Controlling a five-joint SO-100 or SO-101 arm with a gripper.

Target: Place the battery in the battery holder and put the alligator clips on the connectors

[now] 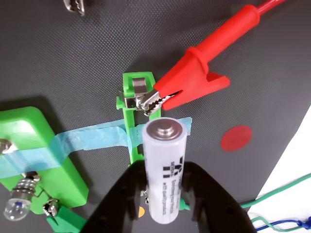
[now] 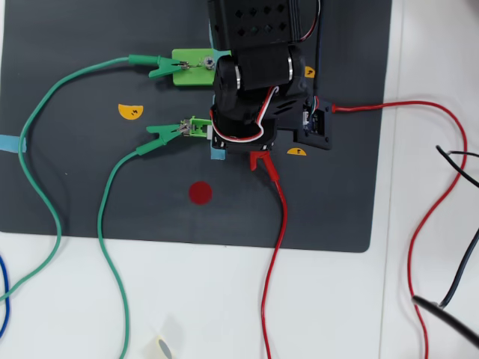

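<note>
In the wrist view my gripper (image 1: pixel 163 194) is shut on the battery (image 1: pixel 165 167), a white cylinder with black print. The battery is in the air above the narrow green battery holder (image 1: pixel 137 85), tilted with its silver end up. It is not seated yet. A red alligator clip (image 1: pixel 194 82) bites the connector (image 1: pixel 130 101) at the holder's far end. In the overhead view the arm (image 2: pixel 254 90) hides the battery and most of the holder (image 2: pixel 198 127). There a green clip (image 2: pixel 161 132) sits on the holder's left end and the red clip (image 2: pixel 263 163) shows below the arm.
A wider light-green block (image 1: pixel 29 145) with a small bulb (image 1: pixel 17 206) is taped down at the left of the wrist view. In the overhead view another green clip (image 2: pixel 153 66) grips this block (image 2: pixel 191 67). A red dot (image 2: pixel 200 192) marks the black mat (image 2: pixel 75 187). Wires trail over the white table.
</note>
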